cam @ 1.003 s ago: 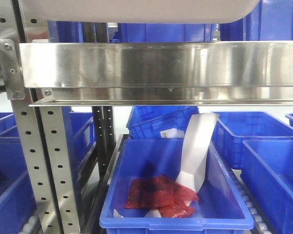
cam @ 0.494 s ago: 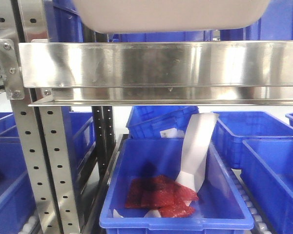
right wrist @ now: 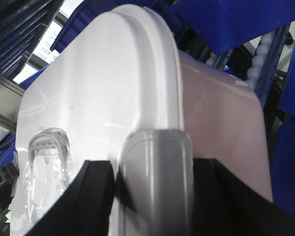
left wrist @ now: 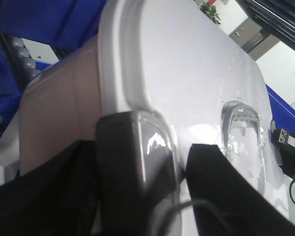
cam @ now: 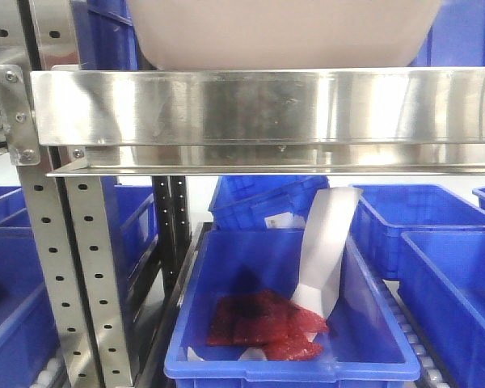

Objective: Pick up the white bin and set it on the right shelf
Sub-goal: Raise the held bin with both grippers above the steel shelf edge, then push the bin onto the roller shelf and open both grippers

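Blue crates [cam: 295, 303] fill the rack levels behind and below. We hold the white bin [cam: 283, 32] just above the right shelf [cam: 267, 105] and its shiny front rail. Our left gripper [left wrist: 160, 167] is clamped on one lid edge, our right gripper [right wrist: 155, 169] on the opposite edge.

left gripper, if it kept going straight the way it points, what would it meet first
Nothing new: the left gripper is already at the white bin, its fingers straddling the grey latch on the lid's edge. Pushing on would probably just press into the bin.
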Robot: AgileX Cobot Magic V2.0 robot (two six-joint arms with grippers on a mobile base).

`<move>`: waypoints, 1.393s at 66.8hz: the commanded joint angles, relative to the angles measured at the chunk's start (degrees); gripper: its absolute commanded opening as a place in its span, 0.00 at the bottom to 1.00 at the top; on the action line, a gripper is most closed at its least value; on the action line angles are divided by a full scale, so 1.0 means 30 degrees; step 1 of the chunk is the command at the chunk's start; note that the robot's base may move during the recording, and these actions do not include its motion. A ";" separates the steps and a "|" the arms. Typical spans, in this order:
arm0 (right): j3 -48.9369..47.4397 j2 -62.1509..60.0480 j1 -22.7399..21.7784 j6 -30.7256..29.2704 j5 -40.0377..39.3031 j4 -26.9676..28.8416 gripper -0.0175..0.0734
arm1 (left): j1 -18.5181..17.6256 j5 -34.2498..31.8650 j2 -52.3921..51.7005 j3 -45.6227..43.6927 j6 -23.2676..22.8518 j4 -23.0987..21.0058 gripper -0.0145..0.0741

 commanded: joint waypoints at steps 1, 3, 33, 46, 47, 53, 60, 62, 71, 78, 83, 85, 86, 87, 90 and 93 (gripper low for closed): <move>-0.0795 -0.0827 0.0422 -0.0145 0.1242 0.2009 0.56 | -0.0627 0.0612 -0.0862 -0.0885 0.0346 -0.1674 0.44; -0.0795 -0.0827 0.0422 -0.0145 0.1055 0.2009 0.56 | -0.0627 0.0244 -0.0862 -0.0885 0.0346 -0.1674 0.44; -0.0776 -0.0827 0.0422 -0.0280 -0.0799 0.1890 0.64 | -0.0627 -0.2183 -0.0862 -0.0885 0.0346 -0.0374 0.48; -0.0776 -0.0827 0.0422 -0.0280 -0.1729 0.1737 0.81 | -0.0627 -0.2184 -0.0862 -0.0885 0.0313 -0.0024 0.63; -0.0776 -0.0827 0.0422 -0.0280 -0.1817 0.1690 0.82 | -0.0627 -0.2124 -0.0862 -0.0885 0.0312 -0.0024 0.64; -0.0776 -0.0827 0.0422 -0.0280 -0.2363 0.1122 0.89 | -0.0420 -0.2045 -0.0862 -0.0885 0.0232 -0.0024 0.64; -0.0776 -0.0827 0.0237 -0.0280 -0.2534 0.0427 0.89 | -0.0096 -0.2045 -0.0862 -0.0885 0.0190 -0.0024 0.64; -0.0776 -0.0827 0.0113 -0.0280 -0.2572 0.0389 0.89 | 0.0054 -0.2045 -0.0862 -0.0885 0.0190 -0.0024 0.64; -0.0776 -0.0827 -0.0540 -0.0280 -0.2733 0.0373 0.89 | 0.0465 -0.1699 -0.0862 -0.0885 0.0154 -0.0024 0.64; -0.0776 -0.0827 -0.0749 -0.0280 -0.2650 0.0279 0.89 | 0.0692 -0.1008 -0.0862 -0.0885 0.0154 -0.0024 0.63; -0.0776 -0.0827 -0.0749 -0.0280 -0.2650 0.0138 0.89 | 0.0721 -0.0670 -0.0862 -0.0885 0.0154 0.0074 0.58; -0.0776 -0.0827 -0.0749 -0.0280 -0.2650 0.0037 0.87 | 0.0721 -0.0594 -0.0862 -0.0885 0.0154 0.0182 0.53; -0.0776 -0.0827 -0.0749 -0.0280 -0.2565 -0.0045 0.86 | 0.0721 -0.0599 -0.0862 -0.0885 0.0154 0.0215 0.50; -0.0776 -0.0827 -0.0749 -0.0280 -0.2499 -0.0098 0.85 | 0.0721 -0.0547 -0.0862 -0.0885 0.0154 0.0215 0.47; -0.0776 -0.0827 -0.0749 -0.0280 -0.2093 -0.0217 0.77 | 0.0721 -0.0555 -0.0862 -0.0885 0.0154 0.0215 0.38; -0.0776 -0.0827 -0.0749 -0.0280 -0.1866 -0.0257 0.67 | 0.0721 -0.0555 -0.0862 -0.0885 0.0154 0.0181 0.30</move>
